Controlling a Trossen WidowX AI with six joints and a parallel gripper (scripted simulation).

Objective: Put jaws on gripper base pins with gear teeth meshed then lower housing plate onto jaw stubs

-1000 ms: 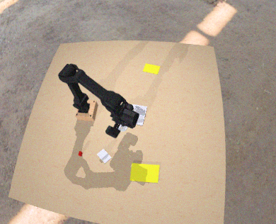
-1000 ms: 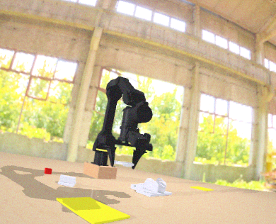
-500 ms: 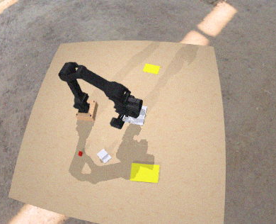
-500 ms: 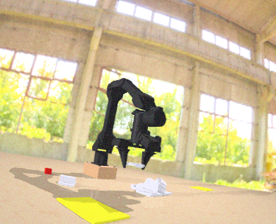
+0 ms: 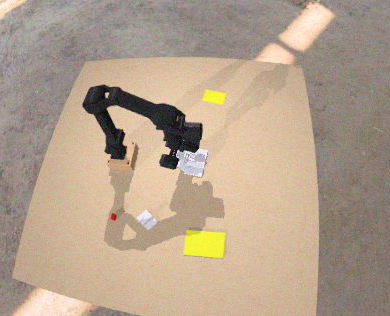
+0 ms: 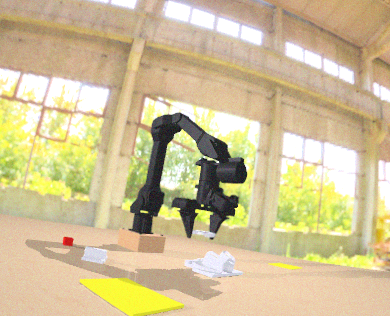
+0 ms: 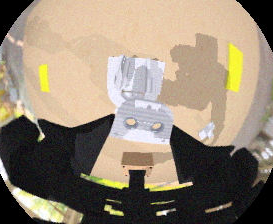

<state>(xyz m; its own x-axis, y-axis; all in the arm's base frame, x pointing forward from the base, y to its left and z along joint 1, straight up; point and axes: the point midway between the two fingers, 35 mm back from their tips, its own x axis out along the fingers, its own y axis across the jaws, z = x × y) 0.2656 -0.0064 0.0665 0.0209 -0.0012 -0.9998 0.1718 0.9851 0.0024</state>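
My gripper [image 6: 201, 235] [image 7: 142, 121] points down and is shut on the white housing plate [image 6: 204, 233] [image 7: 143, 133], which lies flat between the fingertips. Two holes show in the plate in the wrist view. The plate hangs above the table, just to the arm's side of the gripper base. The white gripper base [image 5: 198, 171] [image 6: 227, 273] [image 7: 113, 82] lies on the table, with the light jaws [image 6: 220, 260] [image 7: 139, 77] standing on it side by side. The held plate hides the base's near edge in the wrist view. Whether the teeth mesh cannot be told.
A small white folded piece [image 5: 146, 220] [image 6: 94, 255] [image 7: 206, 131] and a red cube [image 5: 113, 217] [image 6: 68, 241] lie on the table. A large yellow sheet [image 5: 205, 244] [image 6: 130, 296] [image 7: 235, 67] and a smaller yellow sheet [image 5: 214, 97] [image 6: 285, 266] [image 7: 44, 78] lie on opposite sides of the base.
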